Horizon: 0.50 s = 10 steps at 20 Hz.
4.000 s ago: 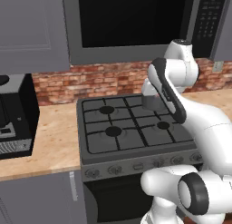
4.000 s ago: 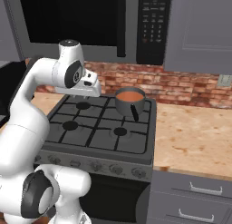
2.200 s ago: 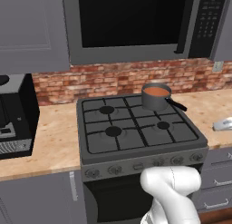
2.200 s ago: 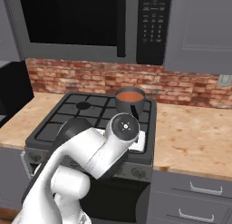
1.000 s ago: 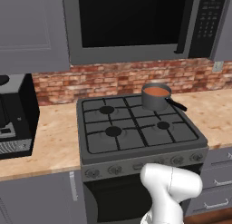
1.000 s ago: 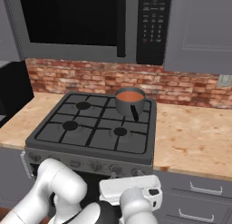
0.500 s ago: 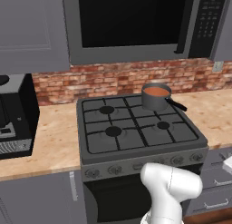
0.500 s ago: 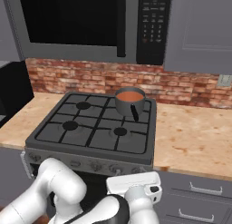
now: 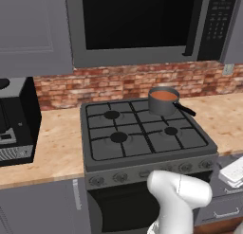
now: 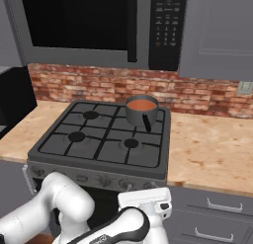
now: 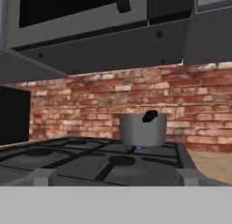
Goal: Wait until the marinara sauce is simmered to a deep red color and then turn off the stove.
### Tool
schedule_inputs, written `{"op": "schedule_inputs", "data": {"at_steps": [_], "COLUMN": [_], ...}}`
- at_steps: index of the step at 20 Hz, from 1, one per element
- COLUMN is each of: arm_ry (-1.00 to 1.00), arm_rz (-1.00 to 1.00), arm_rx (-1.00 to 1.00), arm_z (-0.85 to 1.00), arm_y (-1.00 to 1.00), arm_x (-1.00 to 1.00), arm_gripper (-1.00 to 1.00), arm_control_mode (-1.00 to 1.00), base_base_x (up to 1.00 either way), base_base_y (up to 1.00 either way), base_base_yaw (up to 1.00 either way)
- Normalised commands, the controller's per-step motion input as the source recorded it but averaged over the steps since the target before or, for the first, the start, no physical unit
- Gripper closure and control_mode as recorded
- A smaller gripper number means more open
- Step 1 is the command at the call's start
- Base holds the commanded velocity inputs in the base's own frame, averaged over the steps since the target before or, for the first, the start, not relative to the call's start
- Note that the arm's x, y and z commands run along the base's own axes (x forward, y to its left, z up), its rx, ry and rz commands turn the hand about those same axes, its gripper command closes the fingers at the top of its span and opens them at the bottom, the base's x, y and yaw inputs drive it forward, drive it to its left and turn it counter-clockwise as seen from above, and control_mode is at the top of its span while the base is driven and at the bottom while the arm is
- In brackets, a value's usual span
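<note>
The marinara sauce (image 9: 163, 94) (image 10: 141, 105) looks orange-red in a grey saucepan (image 11: 142, 129) on the back right burner of the stove (image 9: 142, 139) (image 10: 94, 145). In the hand view a small blue flame (image 11: 138, 148) shows under the pan, whose black handle points toward me. A row of round knobs (image 9: 187, 167) (image 10: 81, 179) runs along the stove's front. My gripper (image 10: 146, 198) (image 9: 233, 172) hangs low in front of the stove's right end, below the top and facing the pan. Its fingers are wide apart, and it holds nothing.
A black-windowed microwave (image 10: 89, 25) hangs over the stove against a brick wall. A black coffee machine (image 9: 14, 121) stands on the left counter. A wooden counter (image 10: 212, 154) with grey drawers (image 10: 217, 208) runs to the right.
The arm, folded down from above the stove a few seconds ago, now stays low. Over the last second the hand has edged slightly left. The sauce's colour looks the same.
</note>
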Motion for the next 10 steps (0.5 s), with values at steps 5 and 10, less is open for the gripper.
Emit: {"op": "schedule_inputs", "data": {"at_steps": [5, 10], "arm_ry": [-0.01, -0.01], "arm_rz": [0.0, 0.0], "arm_rx": [0.0, 0.0], "arm_z": [-0.42, -0.4], "arm_y": [0.0, 0.0], "arm_x": [0.34, 0.34], "arm_gripper": [-1.0, -1.0], "arm_control_mode": [-1.0, -1.0], "base_base_x": [0.0, 0.0], "base_base_y": [0.0, 0.0], "base_base_yaw": [0.0, 0.0]}}
